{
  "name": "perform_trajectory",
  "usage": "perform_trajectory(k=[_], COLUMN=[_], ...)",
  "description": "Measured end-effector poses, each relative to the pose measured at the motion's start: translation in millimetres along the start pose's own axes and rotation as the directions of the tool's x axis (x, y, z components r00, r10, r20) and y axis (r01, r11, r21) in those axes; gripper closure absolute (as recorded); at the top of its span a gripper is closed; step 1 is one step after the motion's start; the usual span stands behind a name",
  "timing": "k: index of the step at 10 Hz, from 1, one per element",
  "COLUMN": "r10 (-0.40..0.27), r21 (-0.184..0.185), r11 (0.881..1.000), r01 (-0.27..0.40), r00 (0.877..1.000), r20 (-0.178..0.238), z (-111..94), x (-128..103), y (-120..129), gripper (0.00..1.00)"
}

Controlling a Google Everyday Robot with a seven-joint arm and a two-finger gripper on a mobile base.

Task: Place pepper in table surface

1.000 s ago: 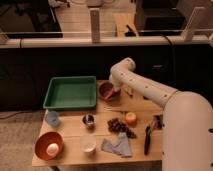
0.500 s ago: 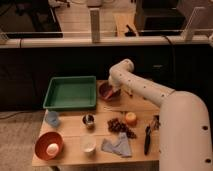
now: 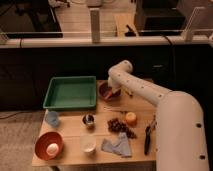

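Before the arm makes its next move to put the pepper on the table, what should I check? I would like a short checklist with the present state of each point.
1. Gripper position: at the brown bowl, at the back of the table. ok.
2. Pepper in grip: cannot tell; the gripper hides the inside of the bowl.
3. Bare wood for placing: there is some in front of the tray. ok.
4. Orange and grapes apart from the bowl: ok.
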Motion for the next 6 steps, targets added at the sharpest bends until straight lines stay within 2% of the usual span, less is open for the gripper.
perform_trajectory(k=[6], r10=[0.012], r21=[-0.023], r11=[1.000], r01=[-0.012], r00=[1.000], r20=[0.009], z=[18], x=[5], y=[5], gripper=[0.54])
